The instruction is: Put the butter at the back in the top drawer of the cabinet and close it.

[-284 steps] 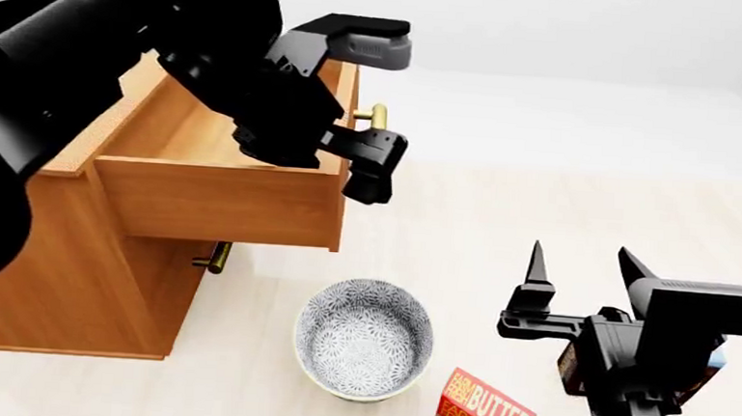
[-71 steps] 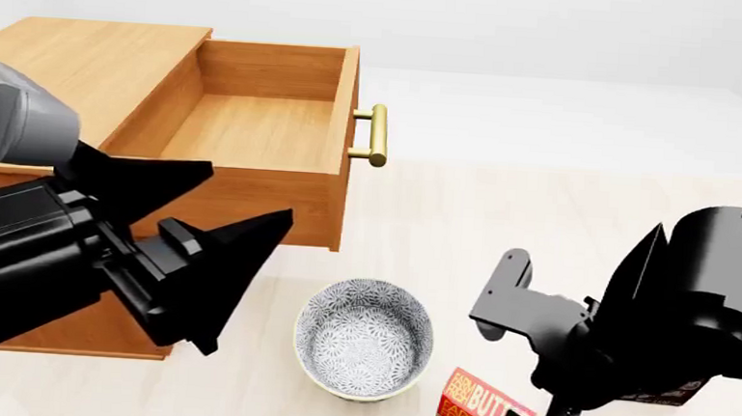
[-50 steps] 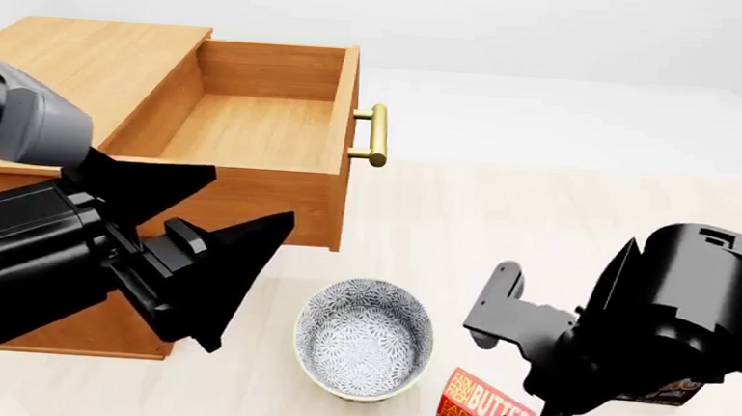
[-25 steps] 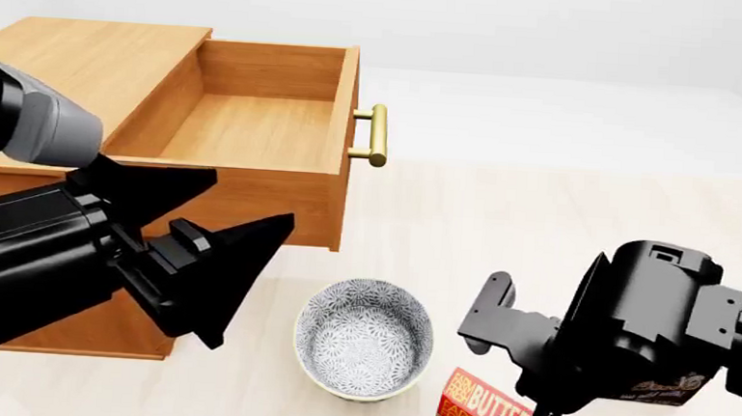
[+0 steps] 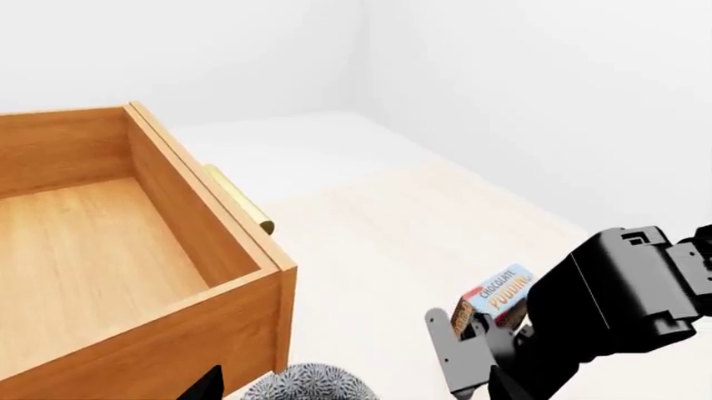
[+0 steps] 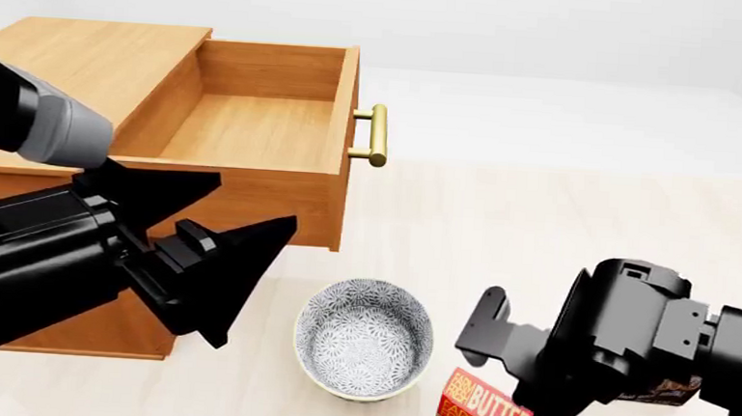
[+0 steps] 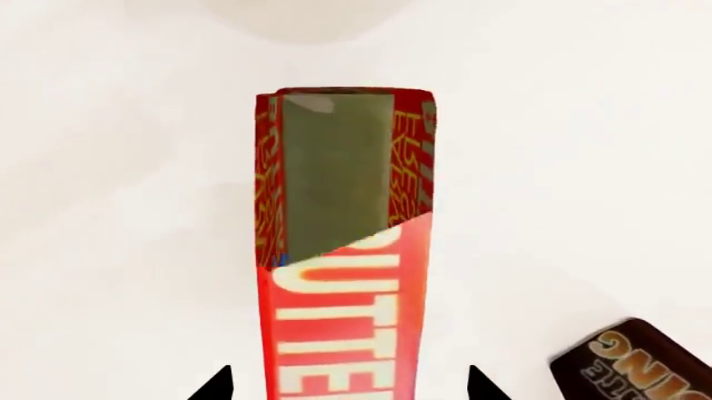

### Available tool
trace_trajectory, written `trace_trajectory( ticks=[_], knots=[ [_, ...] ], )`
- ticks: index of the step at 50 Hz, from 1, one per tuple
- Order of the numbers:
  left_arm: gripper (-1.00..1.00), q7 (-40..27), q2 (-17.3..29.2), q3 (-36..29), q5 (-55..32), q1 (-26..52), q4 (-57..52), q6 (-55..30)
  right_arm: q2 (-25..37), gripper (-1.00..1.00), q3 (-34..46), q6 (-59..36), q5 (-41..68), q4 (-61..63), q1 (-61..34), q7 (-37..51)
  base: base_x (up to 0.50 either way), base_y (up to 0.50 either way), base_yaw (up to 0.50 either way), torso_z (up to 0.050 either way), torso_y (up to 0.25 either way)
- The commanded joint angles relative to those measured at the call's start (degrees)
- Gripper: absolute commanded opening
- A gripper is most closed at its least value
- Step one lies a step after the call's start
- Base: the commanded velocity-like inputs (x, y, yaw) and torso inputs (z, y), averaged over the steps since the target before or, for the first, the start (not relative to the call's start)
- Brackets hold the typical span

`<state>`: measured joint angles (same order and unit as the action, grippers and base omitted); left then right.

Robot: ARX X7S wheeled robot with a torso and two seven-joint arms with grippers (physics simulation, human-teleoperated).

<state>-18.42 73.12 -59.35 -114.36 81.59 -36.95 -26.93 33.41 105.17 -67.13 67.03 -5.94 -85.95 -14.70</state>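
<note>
The butter [image 6: 485, 410] lies on the floor at the front, right of the bowl, and its red and yellow carton fills the right wrist view [image 7: 345, 250]. My right gripper [image 7: 347, 385] is open, pointing down over the butter with one fingertip on each side and clear gaps between. The cabinet [image 6: 83, 65] stands at the left. Its top drawer [image 6: 241, 128] is pulled open and empty, with the brass handle [image 6: 378, 136] facing right; it also shows in the left wrist view [image 5: 100, 250]. My left gripper [image 6: 258, 199] is open and empty in front of the drawer's side.
A patterned bowl [image 6: 363, 338] stands on the floor below the drawer. A chocolate pudding box [image 6: 663, 390] lies right of the butter, behind my right arm [image 6: 621, 344]; it also shows in the wrist views [image 5: 495, 296] [image 7: 634, 362]. Two lower drawers are hidden by my left arm.
My right arm has dropped lower and closer over the butter. My left gripper has left the drawer handle and drawn back to the front left, staying open. The drawer stays open.
</note>
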Motion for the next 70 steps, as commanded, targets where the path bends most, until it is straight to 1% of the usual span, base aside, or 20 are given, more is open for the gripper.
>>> trace_trajectory(
  ticks=[1, 22, 41, 52, 53, 70],
  knots=[
    [1.00, 0.0, -0.3, 0.0, 0.1, -0.2, 0.2, -0.2, -0.6, 1.00, 1.2, 1.3, -1.3, -1.4, 1.6, -1.2, 0.00, 0.00, 0.00, 0.000, 0.000],
    [1.00, -0.3, -1.0, 0.0, 0.5, -0.6, 0.7, -0.5, -1.1, 1.00, 2.3, 3.5, -2.7, -4.1, 3.9, -3.3, 0.00, 0.00, 0.00, 0.000, 0.000],
    [1.00, 0.1, -0.9, 0.1, 0.7, -1.2, 0.9, -0.5, -2.7, 1.00, 3.3, 5.4, -4.6, -7.4, 5.3, -5.0, 0.00, 0.00, 0.00, 0.000, 0.000],
    [1.00, 0.1, -0.9, 0.2, 0.6, -1.4, 0.9, -0.5, -3.0, 1.00, 2.8, 5.3, -4.8, -8.3, 5.5, -3.6, 0.00, 0.00, 0.00, 0.000, 0.000],
    [1.00, 0.1, -0.9, 0.2, 0.5, -1.4, 0.9, -0.6, -3.1, -1.00, 2.6, 5.3, -4.7, -8.5, 5.5, -3.3, 0.00, 0.00, 0.00, 0.000, 0.000],
    [1.00, 0.1, -0.9, 0.5, 0.4, -1.4, 1.0, -0.8, -2.4, -1.00, 1.5, 5.2, -4.0, -7.3, 5.4, -1.2, 0.00, 0.00, 0.00, 0.000, 0.000]
  ],
)
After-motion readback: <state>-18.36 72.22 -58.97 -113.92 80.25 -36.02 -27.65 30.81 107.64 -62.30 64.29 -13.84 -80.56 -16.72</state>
